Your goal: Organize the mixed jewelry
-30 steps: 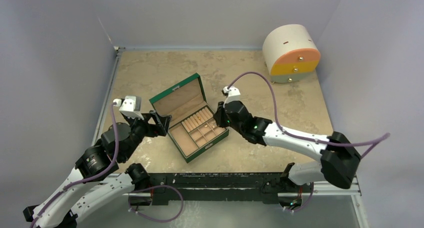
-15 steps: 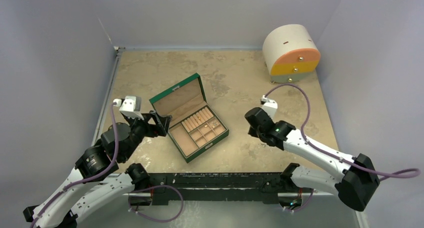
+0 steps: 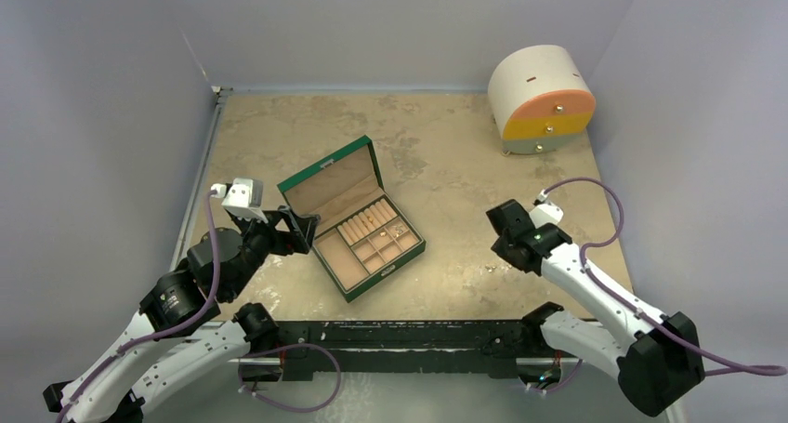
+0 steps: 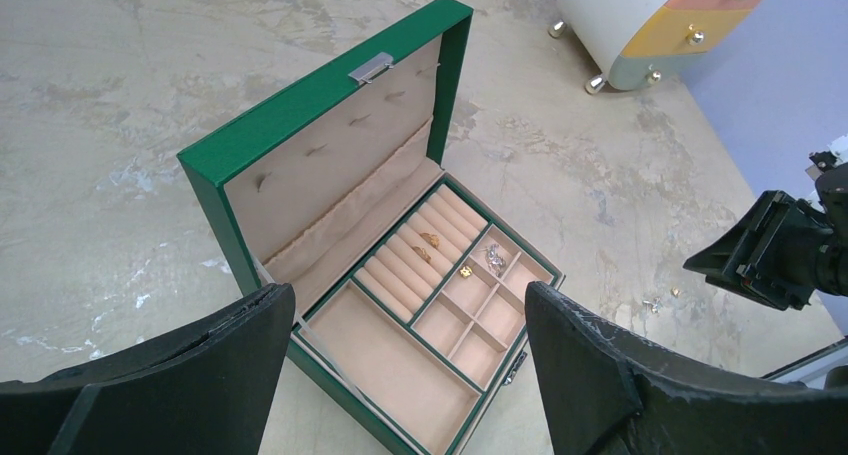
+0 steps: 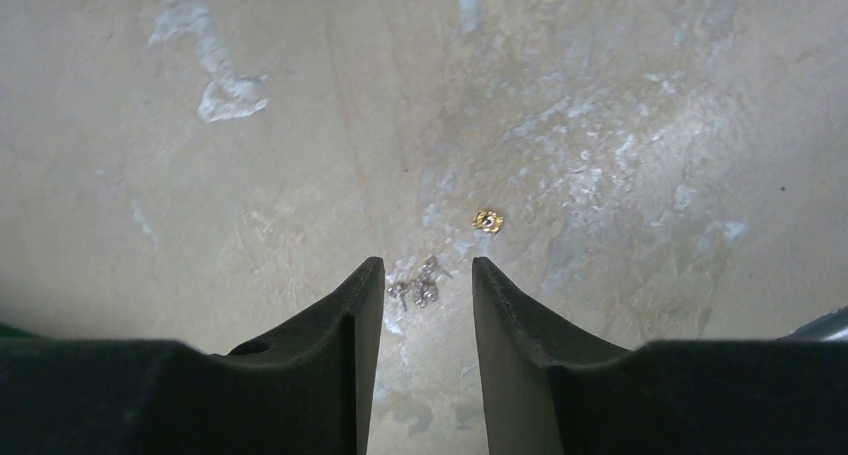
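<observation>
Just ahead of the right pincer (image 5: pixel 427 263), in line with the gap between its partly parted, empty fingers, a tangled silver earring cluster (image 5: pixel 420 287) lies on the mottled, stone-look bench (image 5: pixel 250 125). A knobbly gold piece (image 5: pixel 488 221) sits just beyond, rightward. The left pincer (image 4: pixel 408 295) gapes empty by the felt-lined green box (image 4: pixel 330 80), well apart.

I'm looking into a lab test cell: 2 robot arms (image 3: pixel 595 288) bolted to a black rail (image 3: pixel 400 335), bare grey walls (image 3: pixel 102 79) boxing a mottled tabletop (image 3: pixel 446 153).
</observation>
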Robot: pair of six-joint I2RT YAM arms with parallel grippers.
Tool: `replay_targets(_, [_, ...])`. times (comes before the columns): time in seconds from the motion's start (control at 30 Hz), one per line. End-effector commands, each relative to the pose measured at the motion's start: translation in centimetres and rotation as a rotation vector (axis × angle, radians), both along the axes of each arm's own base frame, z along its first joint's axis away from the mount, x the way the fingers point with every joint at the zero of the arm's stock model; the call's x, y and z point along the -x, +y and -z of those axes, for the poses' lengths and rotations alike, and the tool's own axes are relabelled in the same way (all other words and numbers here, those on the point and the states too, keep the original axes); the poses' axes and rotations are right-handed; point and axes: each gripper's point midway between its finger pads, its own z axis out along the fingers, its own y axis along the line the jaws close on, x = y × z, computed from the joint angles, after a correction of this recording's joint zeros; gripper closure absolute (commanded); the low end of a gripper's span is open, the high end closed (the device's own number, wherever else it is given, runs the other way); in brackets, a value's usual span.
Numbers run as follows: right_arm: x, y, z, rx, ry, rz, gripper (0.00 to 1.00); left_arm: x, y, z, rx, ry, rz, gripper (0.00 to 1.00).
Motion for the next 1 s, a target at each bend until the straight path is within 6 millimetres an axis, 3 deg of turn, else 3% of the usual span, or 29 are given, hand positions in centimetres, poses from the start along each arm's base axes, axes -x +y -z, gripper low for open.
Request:
replay_targets(0.0, [1.1,-1.8,1.5,0.001,0.068,0.133,0.57,-0.2,-0.2,-1.0,0.015,-0.035,0.005,0.15])
replay_targets(0.33, [1.1,-2.7,3.4,-0.021,0.093,0.201,0.61,-0.2,-0.1,-1.0,0.018,-0.038,0.004,0.15])
replay_targets(0.97, [1.3,-3.4,4.7,-0.023,0.127,0.3,0.71,-0.1,0.2,-1.2,0.028,-0.046,-0.003,0.15])
